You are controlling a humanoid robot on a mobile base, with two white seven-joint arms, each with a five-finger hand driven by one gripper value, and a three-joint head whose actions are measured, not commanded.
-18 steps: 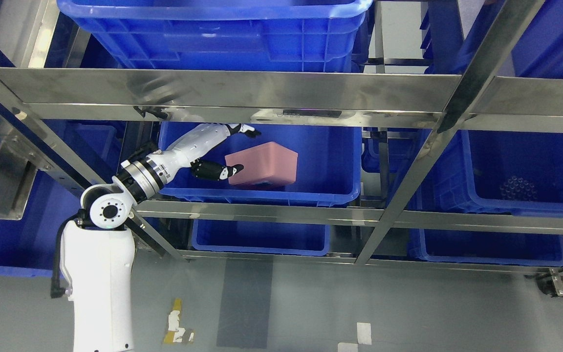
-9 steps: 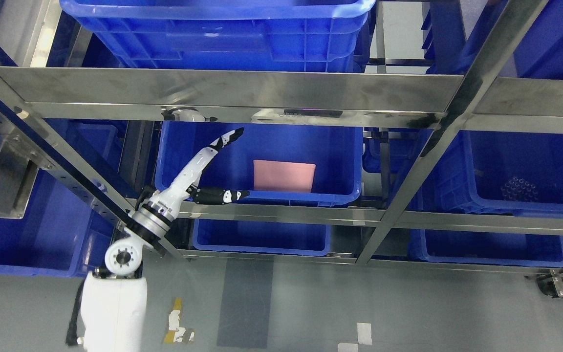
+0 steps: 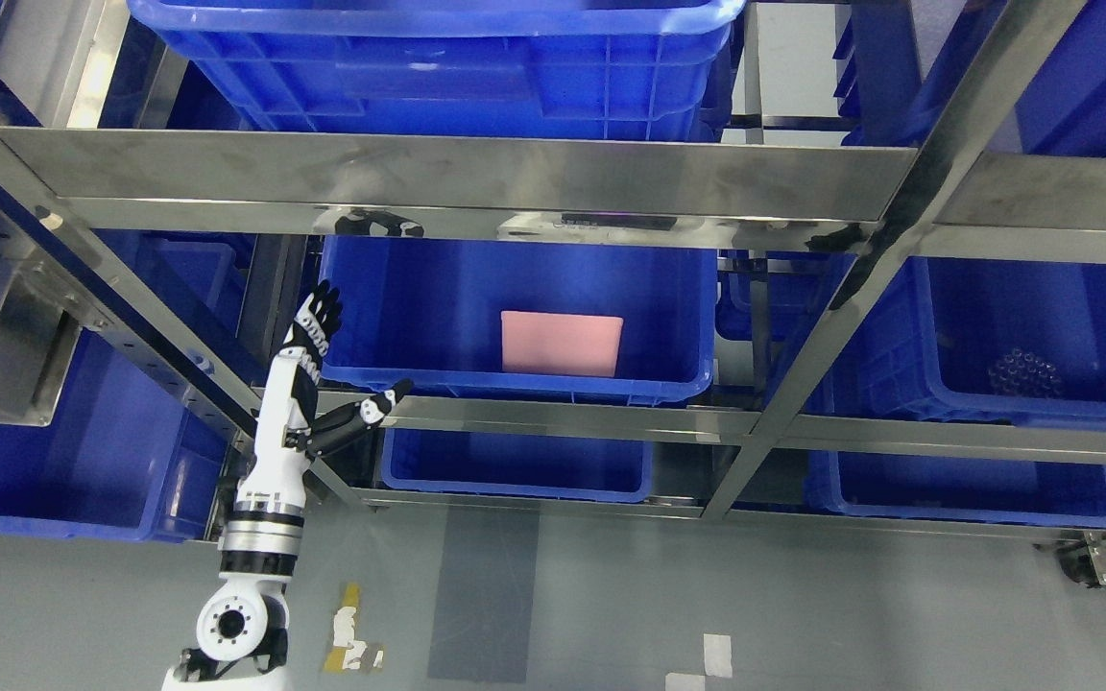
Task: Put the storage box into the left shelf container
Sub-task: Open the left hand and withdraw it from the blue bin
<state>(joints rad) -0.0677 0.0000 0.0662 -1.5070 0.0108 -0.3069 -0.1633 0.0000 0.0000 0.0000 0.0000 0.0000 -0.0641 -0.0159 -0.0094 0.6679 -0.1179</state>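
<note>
A pink storage box (image 3: 561,343) lies flat inside a blue shelf container (image 3: 419,307) on the middle shelf, toward its front right part. My left hand (image 3: 342,360) is outside the container, in front of its left front corner, fingers spread and holding nothing. Its white forearm (image 3: 270,461) rises from the lower left. The right arm is out of view.
Steel shelf rails (image 3: 438,178) cross above and below the container. More blue bins stand above (image 3: 438,58), below (image 3: 515,465), to the left (image 3: 63,451) and to the right (image 3: 1023,336). The grey floor (image 3: 611,605) shows at the bottom.
The left hand let go of the pink box, which dropped flat into the container. The arm then drew back out of the container, down and to the left.
</note>
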